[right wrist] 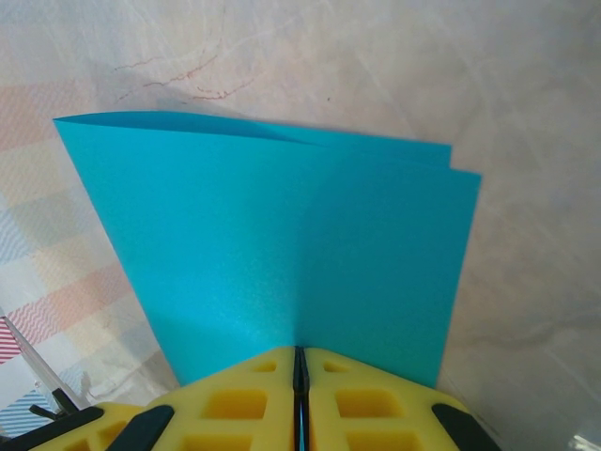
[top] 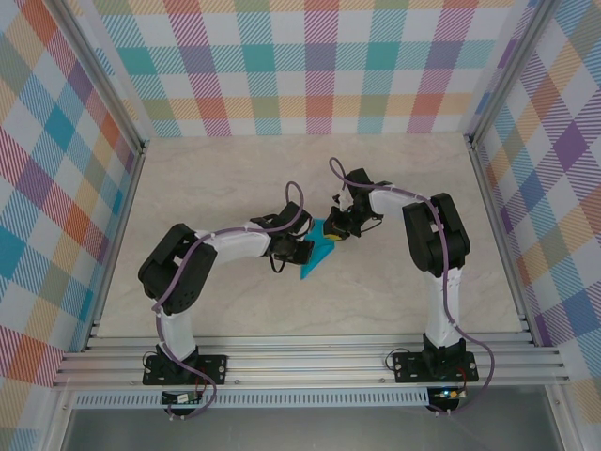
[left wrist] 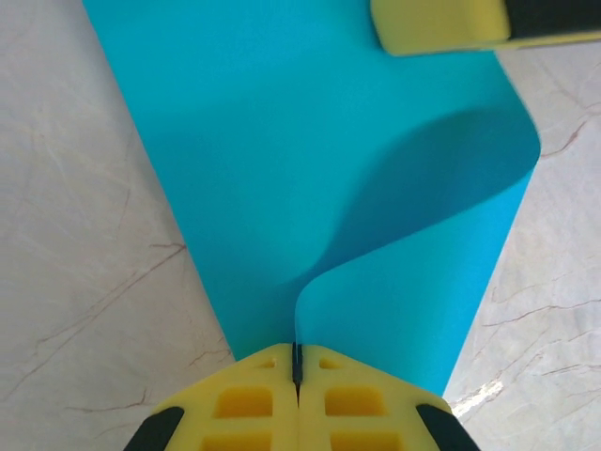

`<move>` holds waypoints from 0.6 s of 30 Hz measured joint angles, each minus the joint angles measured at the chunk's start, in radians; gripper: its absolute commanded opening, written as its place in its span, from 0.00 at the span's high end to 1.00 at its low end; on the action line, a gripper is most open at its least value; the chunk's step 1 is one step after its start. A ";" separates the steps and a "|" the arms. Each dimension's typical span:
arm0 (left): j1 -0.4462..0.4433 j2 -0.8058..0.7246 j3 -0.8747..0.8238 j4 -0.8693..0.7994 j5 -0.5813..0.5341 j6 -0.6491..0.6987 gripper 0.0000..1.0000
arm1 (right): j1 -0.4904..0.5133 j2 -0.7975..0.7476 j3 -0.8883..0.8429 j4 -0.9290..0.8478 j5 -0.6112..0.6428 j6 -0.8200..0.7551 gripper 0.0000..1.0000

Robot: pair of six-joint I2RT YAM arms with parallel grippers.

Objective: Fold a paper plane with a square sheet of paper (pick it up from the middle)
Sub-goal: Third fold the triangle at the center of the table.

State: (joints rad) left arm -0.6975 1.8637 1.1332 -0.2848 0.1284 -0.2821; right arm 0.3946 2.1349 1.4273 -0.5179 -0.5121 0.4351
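Top external: shows the left gripper (top: 302,250) and the right gripper (top: 336,228) meeting near the middle of the counter (top: 235,178), with the square sheet of paper (top: 317,252) between them as a small teal wedge. Too small here to read either grip.

Left wrist: shows the left gripper (left wrist: 297,362) pressed together on the near edge of the square sheet of paper (left wrist: 282,141), a thin layer pinched in the seam. Reveals an upper layer curling up and over to the right, unflattened, casting a shadow on the layer below. Catches a yellow pad (left wrist: 441,23) of the right gripper at the far corner. Cannot tell whether the sheet rests on the counter (left wrist: 75,282) or hangs just above it.

Right wrist: shows the right gripper (right wrist: 300,362) clamped on the square sheet of paper (right wrist: 282,244), doubled over, two edges nearly but not quite matched at the far right, above the counter (right wrist: 470,75).

Likely step: an early half-fold, layers brought together but no sharp crease yet. Next move calls for aligning the two edges, laying the sheet flat and pressing along the fold, keeping one corner pinned to stop slipping.
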 measured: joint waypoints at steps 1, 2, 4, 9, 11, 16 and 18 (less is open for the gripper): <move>0.000 -0.004 0.000 0.002 -0.004 0.002 1.00 | 0.000 0.000 0.000 0.000 0.000 0.000 0.90; 0.000 -0.008 0.000 0.001 -0.009 0.003 1.00 | 0.000 0.000 0.000 0.000 0.000 0.000 0.90; 0.000 -0.012 0.000 -0.001 -0.011 0.006 1.00 | 0.000 0.000 0.000 0.000 0.000 0.000 0.90; 0.000 -0.012 0.000 -0.004 -0.015 0.006 1.00 | 0.000 0.000 0.000 0.000 0.000 0.000 0.90; 0.000 -0.011 0.000 -0.004 -0.016 0.006 1.00 | 0.000 0.000 0.000 0.000 0.000 0.000 0.90; 0.000 -0.007 0.000 -0.003 -0.019 0.006 1.00 | 0.000 0.000 0.000 0.000 0.000 0.000 0.90; 0.000 -0.005 0.001 -0.003 -0.022 0.006 1.00 | 0.000 0.000 0.000 0.000 0.000 0.000 0.90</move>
State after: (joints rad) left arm -0.6975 1.8584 1.1339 -0.2882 0.1062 -0.2760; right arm 0.3946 2.1349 1.4273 -0.5182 -0.5121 0.4355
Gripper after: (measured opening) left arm 0.041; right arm 0.102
